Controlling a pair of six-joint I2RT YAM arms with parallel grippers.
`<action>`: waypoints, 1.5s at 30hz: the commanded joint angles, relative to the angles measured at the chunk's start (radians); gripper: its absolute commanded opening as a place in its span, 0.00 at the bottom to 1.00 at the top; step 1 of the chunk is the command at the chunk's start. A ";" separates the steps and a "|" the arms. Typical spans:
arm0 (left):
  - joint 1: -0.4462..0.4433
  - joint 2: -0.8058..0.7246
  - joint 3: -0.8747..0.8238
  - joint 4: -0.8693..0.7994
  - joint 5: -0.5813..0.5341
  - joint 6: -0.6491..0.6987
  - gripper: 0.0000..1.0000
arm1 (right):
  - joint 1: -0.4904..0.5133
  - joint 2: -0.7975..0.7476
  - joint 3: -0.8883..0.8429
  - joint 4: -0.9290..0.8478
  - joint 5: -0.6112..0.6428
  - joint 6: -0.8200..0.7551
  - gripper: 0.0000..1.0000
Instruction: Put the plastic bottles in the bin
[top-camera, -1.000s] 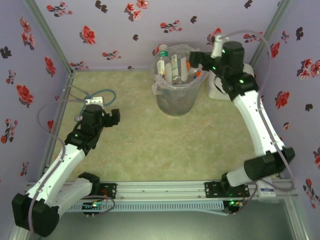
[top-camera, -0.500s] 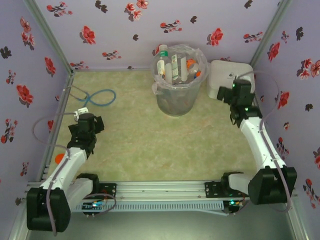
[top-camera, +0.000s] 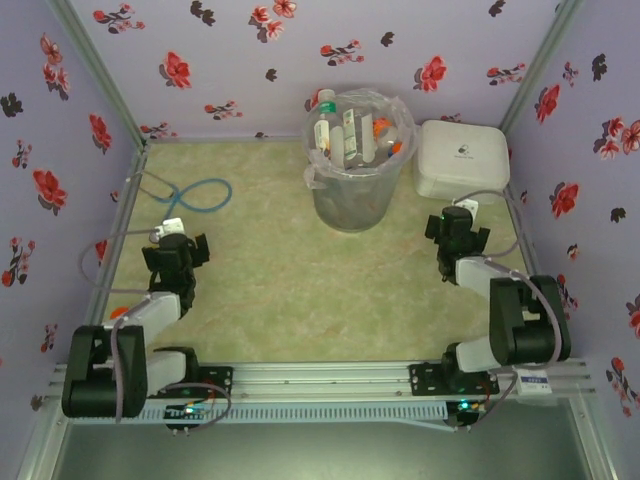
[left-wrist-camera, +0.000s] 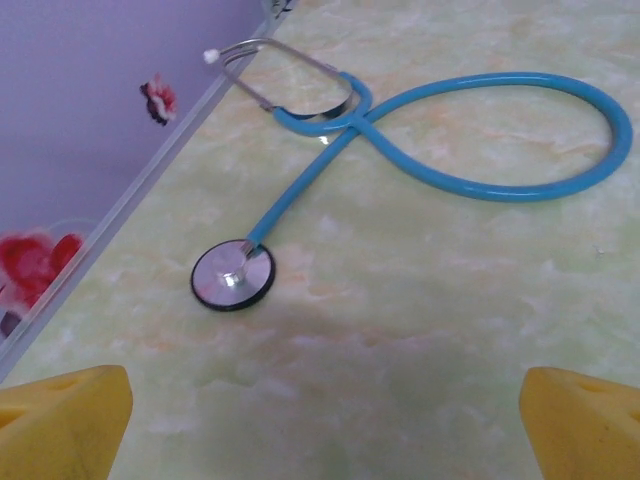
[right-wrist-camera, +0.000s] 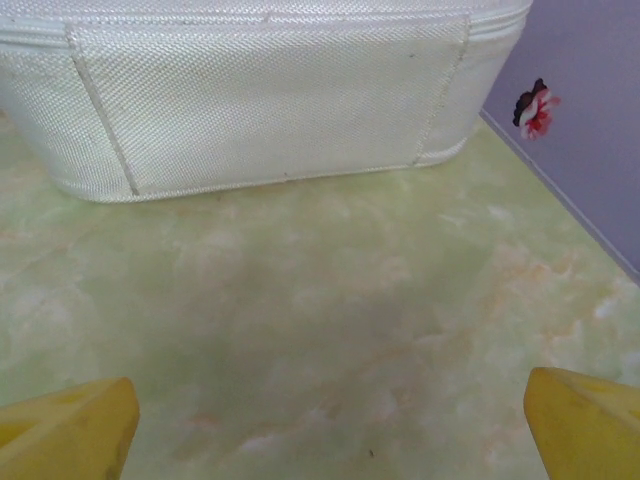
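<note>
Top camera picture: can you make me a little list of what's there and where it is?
bin: tall grey bucket, upright at the back of the table
plastic bottles: piled inside the bin
stethoscope: blue tube, lying on the table at the back left
white box: right of the bin, in the back right corner
left fingers: open, empty, facing the stethoscope
right fingers: open, empty, facing the white box

- I work in a robot test cell.
- Purple floral walls (top-camera: 230, 50) hang between bare metal posts (top-camera: 103, 78).
- My arms (top-camera: 160, 305) sit bolted to an aluminium rail (top-camera: 320, 375) at the counter (top-camera: 280, 290) edge.
</note>
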 joint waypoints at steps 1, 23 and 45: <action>0.014 0.039 0.029 0.143 0.059 0.055 1.00 | 0.002 0.019 -0.037 0.186 0.010 -0.016 1.00; 0.030 0.308 0.040 0.438 0.083 -0.014 1.00 | -0.033 0.056 -0.143 0.405 -0.079 -0.003 1.00; 0.027 0.305 0.062 0.391 0.085 -0.015 1.00 | -0.032 0.062 -0.137 0.398 -0.079 -0.006 0.99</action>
